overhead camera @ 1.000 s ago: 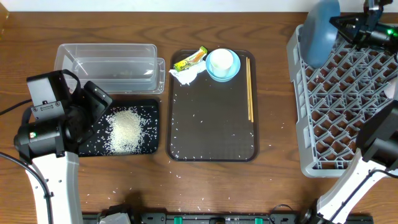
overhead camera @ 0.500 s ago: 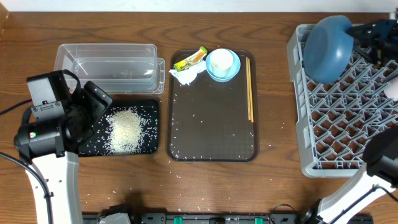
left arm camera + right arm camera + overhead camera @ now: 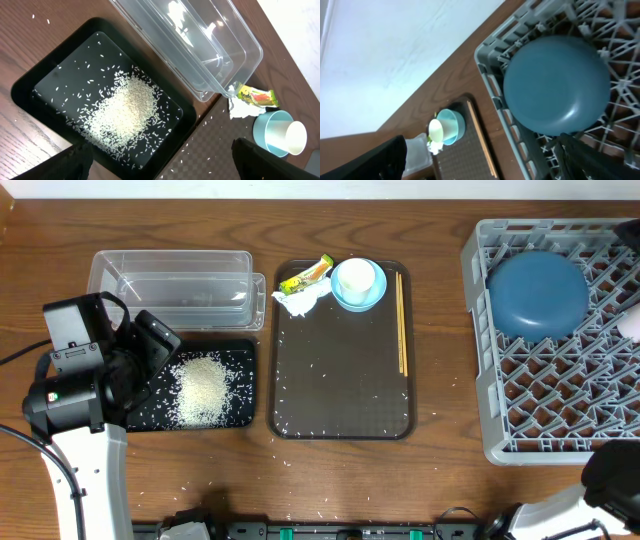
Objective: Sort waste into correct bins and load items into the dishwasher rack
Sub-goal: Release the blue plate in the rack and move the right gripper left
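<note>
Dark blue dish (image 3: 537, 293) lies in the grey rack (image 3: 478, 390), in its far left part, close to the left wall. It seems to sit rim down with the rounded underside up. Nothing touches it.

Right tool (image 3: 482, 140): fingers spread wide, nothing between them, held above the dish and clear of it.

Rice heap (image 3: 203, 388) sits in the black tray (image 3: 246, 418), with loose grains scattered around it inside the tray. The clear tub (image 3: 100, 265) stands just behind the black tray and holds none of the waste that we can see.

Left tool (image 3: 162, 150): fingers spread wide, gripping nothing, hanging over the left end of the black tray.

On the brown serving tray (image 3: 340, 405), at its far edge, we note the light blue bowl (image 3: 372, 298) with the pinkish-white cup (image 3: 355, 277) standing inside it. The paper scrap (image 3: 298, 302) lies just left of the bowl. The yellow-green wrapper (image 3: 307, 275) lies across the tray's far left corner. The chopsticks (image 3: 402, 320) lie side by side along the right edge. A few stray grains dot this tray and the bench (image 3: 440, 220).
</note>
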Motion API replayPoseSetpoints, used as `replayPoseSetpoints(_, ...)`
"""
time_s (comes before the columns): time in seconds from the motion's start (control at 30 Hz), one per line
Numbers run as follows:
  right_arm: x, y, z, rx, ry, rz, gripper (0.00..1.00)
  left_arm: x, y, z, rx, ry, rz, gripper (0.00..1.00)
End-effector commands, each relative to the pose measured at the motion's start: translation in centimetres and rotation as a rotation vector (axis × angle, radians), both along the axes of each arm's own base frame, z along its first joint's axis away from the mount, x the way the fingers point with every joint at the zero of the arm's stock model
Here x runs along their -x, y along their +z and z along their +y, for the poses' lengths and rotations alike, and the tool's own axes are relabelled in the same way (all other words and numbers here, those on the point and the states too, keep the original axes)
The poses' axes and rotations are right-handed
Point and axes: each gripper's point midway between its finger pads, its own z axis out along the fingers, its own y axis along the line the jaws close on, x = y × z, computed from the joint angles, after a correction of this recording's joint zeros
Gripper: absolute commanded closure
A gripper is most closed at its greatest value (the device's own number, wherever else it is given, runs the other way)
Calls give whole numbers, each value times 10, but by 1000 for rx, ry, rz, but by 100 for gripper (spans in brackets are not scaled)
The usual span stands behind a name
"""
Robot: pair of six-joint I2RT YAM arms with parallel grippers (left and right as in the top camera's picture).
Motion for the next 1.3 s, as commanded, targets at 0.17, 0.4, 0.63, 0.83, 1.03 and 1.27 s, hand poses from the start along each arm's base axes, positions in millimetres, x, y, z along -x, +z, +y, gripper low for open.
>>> replayPoseSetpoints(0.17,26,29,16,81,6,-33,5,-1,5,3,-9,11,-10,8)
replayPoseSetpoints(0.4,36,27,63,132,180,-11,1,-1,5,3,-9,11,-10,8)
replayPoseSetpoints(0.63,47,11,140,191,497,33,1,-1,5,3,-9,11,-10,9)
replayPoseSetpoints(0.83,58,2,217,230,722,54,1,-1,5,3,-9,11,-10,9)
replayPoseSetpoints(1.03,67,-12,286,260,912,29,1,-1,5,3,-9,11,-10,9)
replayPoseSetpoints(1.27,82,-45,331,331,1046,65,1,-1,5,3,-9,11,-10,8)
